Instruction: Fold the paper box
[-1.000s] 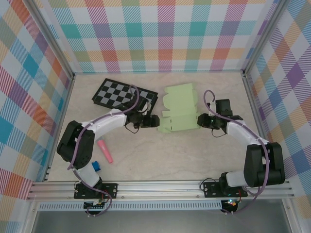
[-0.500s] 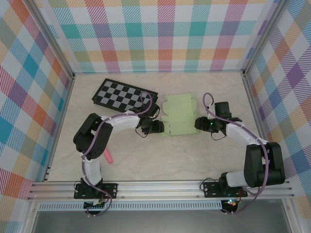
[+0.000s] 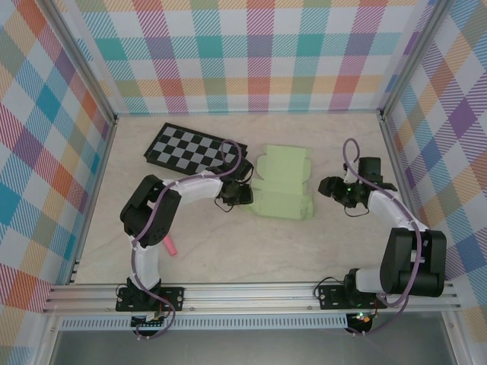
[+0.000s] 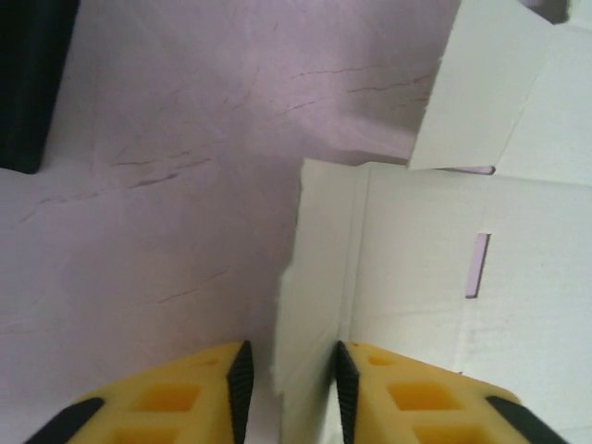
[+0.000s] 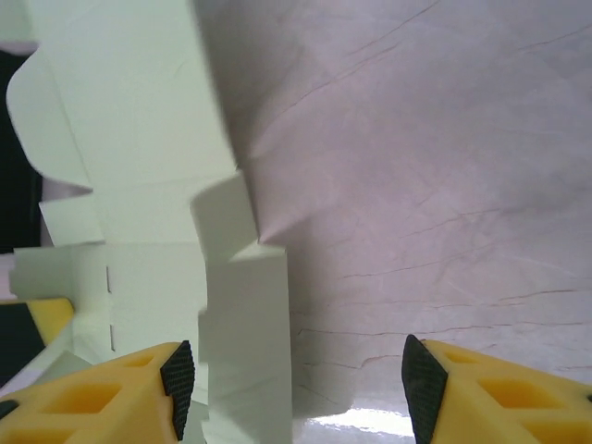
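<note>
Step in hand, by judgement: raising the 9 o'clock side panel and creasing it over.

Pinch the pale light-green, die-cut, thin-card paper box [image 3: 285,171] only at its raised 9 o'clock edge, using the left gripper [image 4: 291,370]. At present narrowed around that edge but not clamped, with a strip of bare surface showing between one black pad and the card. Close gently, since card this thin will probably crumple or slip under a hard squeeze. Fold along the scored crease, not across the panel. Stay low, to avoid dragging the whole sheet toward the flat black-and-grey checkerboard [image 3: 190,148] at the box's 10 o'clock.

Use the right gripper [image 5: 291,375] as a stop at 3 o'clock. Partly open for now, grasping nothing. Just clear of the box's edge in the overhead view, with a tabbed flap lying ahead between its pads. Press down there against any sliding.

Found near the middle of the pale marbled table [image 3: 228,251], a little toward 12 o'clock, between the two grippers. Partly folded: a flat upper panel with a scalloped notch at its 11 o'clock corner, and a doubled band along 6 o'clock casting a thin shadow. Plain and unmarked, with narrow slots cut beside the creases and square tabs at the sides. Not yet closed into a box, by the look of it.
</note>
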`<state>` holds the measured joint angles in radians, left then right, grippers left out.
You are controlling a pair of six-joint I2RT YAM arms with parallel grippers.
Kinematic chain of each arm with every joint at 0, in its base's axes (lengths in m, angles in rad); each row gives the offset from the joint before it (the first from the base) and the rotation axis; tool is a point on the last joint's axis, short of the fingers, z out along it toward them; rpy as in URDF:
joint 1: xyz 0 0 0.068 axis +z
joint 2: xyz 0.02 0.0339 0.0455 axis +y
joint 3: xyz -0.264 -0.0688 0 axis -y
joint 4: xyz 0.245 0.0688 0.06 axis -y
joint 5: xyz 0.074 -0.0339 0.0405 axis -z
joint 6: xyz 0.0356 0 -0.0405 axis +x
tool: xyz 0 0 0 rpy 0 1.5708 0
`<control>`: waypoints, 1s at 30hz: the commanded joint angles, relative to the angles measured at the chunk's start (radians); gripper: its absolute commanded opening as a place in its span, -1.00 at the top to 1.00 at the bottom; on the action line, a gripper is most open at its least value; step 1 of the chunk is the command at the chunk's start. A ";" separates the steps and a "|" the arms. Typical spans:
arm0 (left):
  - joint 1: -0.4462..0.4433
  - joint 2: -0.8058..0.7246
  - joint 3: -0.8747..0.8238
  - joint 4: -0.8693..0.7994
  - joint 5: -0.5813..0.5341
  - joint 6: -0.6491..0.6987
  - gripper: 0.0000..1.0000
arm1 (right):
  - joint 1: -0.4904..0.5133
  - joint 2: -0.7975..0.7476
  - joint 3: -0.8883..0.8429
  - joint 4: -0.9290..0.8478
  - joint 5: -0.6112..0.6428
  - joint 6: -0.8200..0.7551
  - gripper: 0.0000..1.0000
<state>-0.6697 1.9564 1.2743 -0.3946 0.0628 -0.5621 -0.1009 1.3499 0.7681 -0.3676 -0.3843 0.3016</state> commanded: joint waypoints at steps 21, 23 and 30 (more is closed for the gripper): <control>0.024 0.003 0.034 -0.019 -0.064 0.029 0.82 | 0.200 0.078 0.067 -0.015 0.151 0.043 -0.32; 0.025 -0.001 0.030 -0.015 -0.062 0.026 0.82 | 0.261 0.097 0.114 -0.053 0.244 0.051 -0.29; 0.024 -0.002 0.034 -0.019 -0.061 0.030 0.82 | 0.397 0.173 0.247 -0.190 0.488 0.099 -0.23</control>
<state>-0.6521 1.9682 1.2900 -0.3916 0.0181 -0.5457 0.2623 1.4853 0.9646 -0.4473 -0.0673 0.3813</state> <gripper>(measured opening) 0.092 0.615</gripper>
